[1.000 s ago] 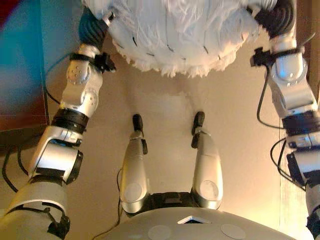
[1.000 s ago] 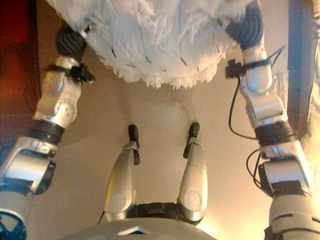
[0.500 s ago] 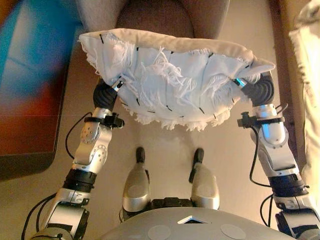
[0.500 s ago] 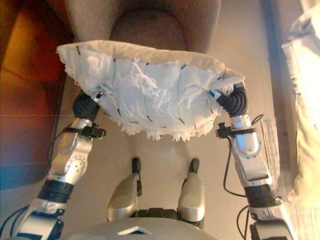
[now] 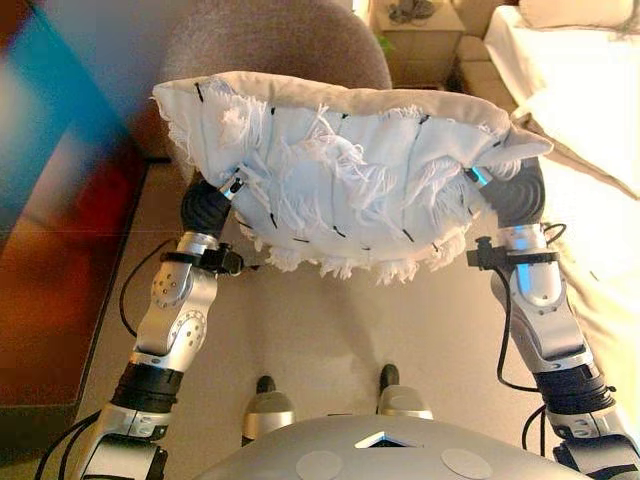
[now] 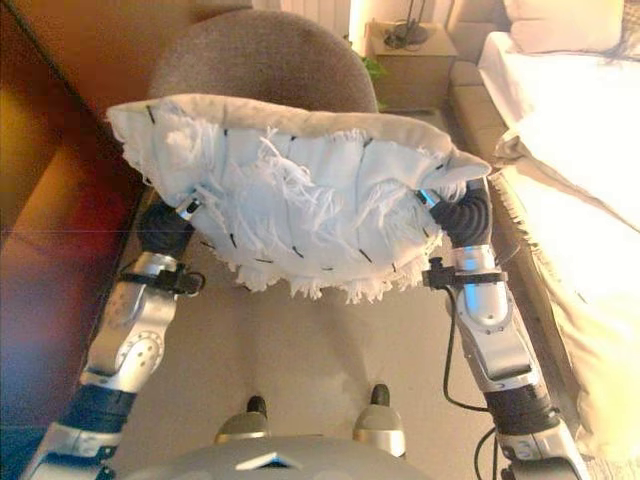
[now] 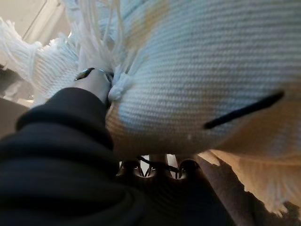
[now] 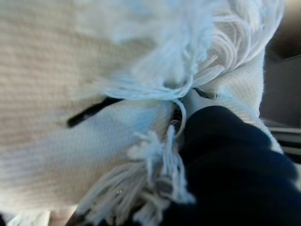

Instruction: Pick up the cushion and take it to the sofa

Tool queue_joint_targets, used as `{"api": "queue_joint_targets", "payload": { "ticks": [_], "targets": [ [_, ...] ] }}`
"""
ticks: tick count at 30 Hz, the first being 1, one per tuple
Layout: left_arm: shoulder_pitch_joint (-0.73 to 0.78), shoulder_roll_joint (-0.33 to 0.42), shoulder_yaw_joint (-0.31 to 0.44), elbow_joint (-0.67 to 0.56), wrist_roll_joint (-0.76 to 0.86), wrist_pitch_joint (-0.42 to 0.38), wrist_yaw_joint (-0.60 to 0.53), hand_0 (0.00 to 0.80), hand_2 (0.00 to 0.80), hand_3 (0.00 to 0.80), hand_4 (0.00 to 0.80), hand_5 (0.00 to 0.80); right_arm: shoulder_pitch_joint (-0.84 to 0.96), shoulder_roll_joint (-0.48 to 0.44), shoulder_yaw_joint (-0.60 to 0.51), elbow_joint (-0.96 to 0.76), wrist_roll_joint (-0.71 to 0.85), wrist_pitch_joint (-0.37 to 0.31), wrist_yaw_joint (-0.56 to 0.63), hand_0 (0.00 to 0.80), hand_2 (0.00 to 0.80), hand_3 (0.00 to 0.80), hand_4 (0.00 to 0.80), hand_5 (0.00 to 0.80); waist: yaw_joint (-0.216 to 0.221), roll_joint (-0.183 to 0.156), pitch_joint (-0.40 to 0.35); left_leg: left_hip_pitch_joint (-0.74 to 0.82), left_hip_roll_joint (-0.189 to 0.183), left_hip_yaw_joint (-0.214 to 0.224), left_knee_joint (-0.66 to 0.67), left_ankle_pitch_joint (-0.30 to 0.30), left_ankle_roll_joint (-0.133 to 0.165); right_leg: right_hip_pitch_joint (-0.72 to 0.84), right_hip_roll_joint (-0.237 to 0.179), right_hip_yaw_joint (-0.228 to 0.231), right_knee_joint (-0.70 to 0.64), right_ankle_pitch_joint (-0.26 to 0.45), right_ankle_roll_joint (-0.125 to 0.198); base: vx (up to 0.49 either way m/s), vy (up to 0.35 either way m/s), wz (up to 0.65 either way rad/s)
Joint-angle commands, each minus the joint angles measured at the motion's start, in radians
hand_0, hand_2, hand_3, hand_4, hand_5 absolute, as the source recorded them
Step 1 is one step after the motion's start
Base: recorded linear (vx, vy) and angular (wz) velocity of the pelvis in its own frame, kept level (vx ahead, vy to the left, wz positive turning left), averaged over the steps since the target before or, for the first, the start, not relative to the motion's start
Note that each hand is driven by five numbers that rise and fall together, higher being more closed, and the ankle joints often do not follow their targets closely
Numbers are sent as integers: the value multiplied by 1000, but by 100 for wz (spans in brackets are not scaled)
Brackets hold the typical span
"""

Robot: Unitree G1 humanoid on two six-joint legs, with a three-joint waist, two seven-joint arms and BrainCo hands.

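Both arms are up in front of the robot with the cushion carried between them, off the floor, roughly level, at chest height in the eye views.

Cushion: white/cream knit, tufts of white fringe across the face, short black stitch marks, fringe along the lower edge. Plain beige band along the top edge.

Left hand: pressed into the cushion's left lower side. Only the dark ribbed cover and a silver bit show in the eye views. Left wrist view gives the cover plus one silver bit against the knit; the fingers are buried under the fabric. Can't tell whether it is clasping or just pressing.

Right hand: same story on the right lower side. Cover visible, fingers hidden behind fringe and knit in the right wrist view. State can't be read.

Surroundings:
- Grey-brown round-backed chair directly behind the cushion; the cushion hides its lower part.
- Pale sofa with cream upholstery to the robot's right, running along that side. A back pillow sits at its far end.
- Small wooden side table past the chair, next to the sofa's far end, with something dark on top, too small to identify.
- Dark red-brown furniture along the robot's left side.

Cushion is not touching the sofa; it hangs beside it, between the chair and the robot.
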Motion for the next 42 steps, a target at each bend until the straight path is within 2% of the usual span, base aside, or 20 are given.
{"api": "queue_joint_targets", "payload": {
  "ticks": [1, 5, 6, 7, 9, 11, 12, 16, 18, 22, 26, 29, 31, 32, 34, 36, 37, 38, 39, 42],
  "targets": [
    [-73, 14, -32, -173, -31, -66, -10, 800, 800, 800, 800, 800, -72, -2, 55, -173, 32, -16, 7, 800, 800, 800, 800, 800, -5, 11, -59, 1, 15, -59, 14, -42, 57, 28, 29, -41, 64, -86, -12, 8, -259, -24],
    [-102, 12, -51, -167, -41, -95, 30, 800, 800, 800, 800, 800, -120, -31, 54, -149, 65, -10, 14, 800, 800, 800, 800, 800, 6, -6, -45, -35, 25, -78, 92, -47, 42, 29, 59, -44, 54, -90, -40, -12, -252, -7],
    [-107, 10, -60, -162, -39, -120, 51, 800, 800, 800, 800, 800, -130, -42, 57, -147, 74, -11, 26, 800, 800, 800, 800, 800, 18, -19, -26, -75, 2, -122, 203, -74, 51, 26, 67, -36, 66, -95, -53, -4, -254, -8],
    [-104, 6, -60, -159, -32, -137, 65, 800, 800, 800, 800, 800, -133, -46, 59, -147, 81, -14, 41, 800, 800, 800, 800, 800, 32, -32, -12, -114, -42, -175, 304, -112, 72, 22, 68, -25, 77, -97, -62, 19, -264, -20],
    [-76, 0, -45, -168, -29, -157, 73, 800, 800, 800, 800, 800, -136, -53, 69, -151, 99, -20, 60, 800, 800, 800, 800, 800, 63, -55, 15, -174, -154, -236, 461, -176, 125, 12, 66, -6, 103, -98, -76, 74, -200, -76],
    [-52, -7, -31, -183, -19, -163, 66, 800, 800, 800, 800, 800, -142, -46, 81, -156, 90, -22, 60, 800, 800, 800, 800, 800, 90, -60, 38, -213, -208, -222, 560, -194, 147, 15, 73, -22, 130, -106, -86, 88, -133, -94],
    [-49, -9, -24, -191, -23, -152, 61, 800, 800, 800, 800, 800, -153, -42, 87, -154, 85, -18, 53, 800, 800, 800, 800, 800, 100, -60, 44, -223, -213, -216, 571, -192, 149, 16, 76, -31, 140, -109, -89, 108, -84, -36],
    [-78, -2, -12, -175, -47, -134, 41, 800, 800, 800, 800, 800, -224, -24, 99, -125, 75, 12, 24, 800, 800, 800, 800, 800, 138, -42, 53, -194, -199, -227, 390, -114, 124, 47, 112, -73, 175, -153, -98, 194, -5, -20],
    [-104, -16, -28, -153, -47, -139, 54, 800, 800, 800, 800, 800, -240, -6, 111, -105, 51, 15, 20, 800, 800, 800, 800, 800, 151, -20, 58, -250, -182, -234, 299, 7, 91, 77, 159, -60, 177, -190, -112, 268, 29, -19],
    [-134, -49, -60, -111, -56, -141, 76, 800, 800, 800, 800, 800, -258, 22, 137, -73, 13, 32, -3, 800, 800, 800, 800, 800, 172, 1, 63, -344, -159, -236, 174, 161, 55, 114, 239, -15, 218, -254, -144, 416, 27, 79],
    [-99, -57, -64, -116, -72, -176, 104, 800, 800, 800, 800, 800, -225, 21, 142, -81, 5, 34, 10, 800, 800, 800, 800, 800, 189, 7, 72, -350, -122, -249, 58, 189, 41, 139, 262, 8, 285, -316, -159, 551, 74, 22],
    [-91, -62, -68, -107, -85, -191, 133, 800, 800, 800, 800, 800, -193, 12, 138, -85, 11, 18, 39, 800, 800, 800, 800, 800, 185, 8, 81, -367, -82, -152, 45, 166, 41, 148, 264, -23, 367, -377, -166, 615, 97, -3],
    [-100, -60, -76, -101, -89, -192, 139, 800, 800, 800, 800, 800, -190, 4, 135, -78, 16, 12, 44, 800, 800, 800, 800, 800, 181, 0, 77, -362, -80, -98, 55, 122, 60, 142, 258, -56, 440, -415, -153, 709, 133, 10],
    [-95, -55, -80, -105, -89, -195, 139, 800, 800, 800, 800, 800, -174, 0, 127, -80, 19, 8, 45, 800, 800, 800, 800, 800, 182, -13, 72, -363, -88, -76, 90, 115, 69, 145, 241, -78, 473, -394, -129, 647, 109, 7],
    [-76, -46, -74, -120, -89, -190, 141, 800, 800, 800, 800, 800, -146, -4, 110, -93, 35, 14, 53, 800, 800, 800, 800, 800, 188, -40, 66, -365, -117, -92, 137, 98, 92, 159, 213, -85, 529, -363, -97, 640, 68, 25],
    [-42, -29, -63, -138, -92, -187, 133, 800, 800, 800, 800, 800, -109, -21, 88, -114, 74, 22, 47, 800, 800, 800, 800, 800, 214, -71, 47, -378, -155, -107, 188, 63, 132, 169, 178, -99, 614, -274, -41, 649, -2, 29],
    [-23, -17, -54, -146, -86, -191, 110, 800, 800, 800, 800, 800, -93, -21, 87, -125, 77, 13, 28, 800, 800, 800, 800, 800, 234, -87, 37, -383, -182, -127, 214, 36, 161, 161, 171, -85, 668, -218, -11, 484, -73, 24],
    [-16, -12, -51, -148, -86, -192, 97, 800, 800, 800, 800, 800, -87, -19, 90, -129, 71, 7, 14, 800, 800, 800, 800, 800, 241, -89, 30, -389, -186, -135, 219, 29, 171, 149, 178, -73, 685, -186, 1, 532, -129, 22],
    [-10, -4, -50, -149, -90, -182, 67, 800, 800, 800, 800, 800, -83, -6, 102, -138, 43, -1, -28, 800, 800, 800, 800, 800, 246, -104, 22, -386, -214, -146, 227, 9, 194, 125, 181, -41, 720, -144, 21, 403, -116, 18],
    [-38, 8, -59, -138, -97, -145, 36, 800, 800, 800, 800, 800, -72, 27, 124, -119, -4, -31, -90, 800, 800, 800, 800, 800, 219, -107, -5, -359, -252, -173, 211, -8, 220, 81, 191, 21, 654, -128, 10, 449, -125, 30]
  ]
}}
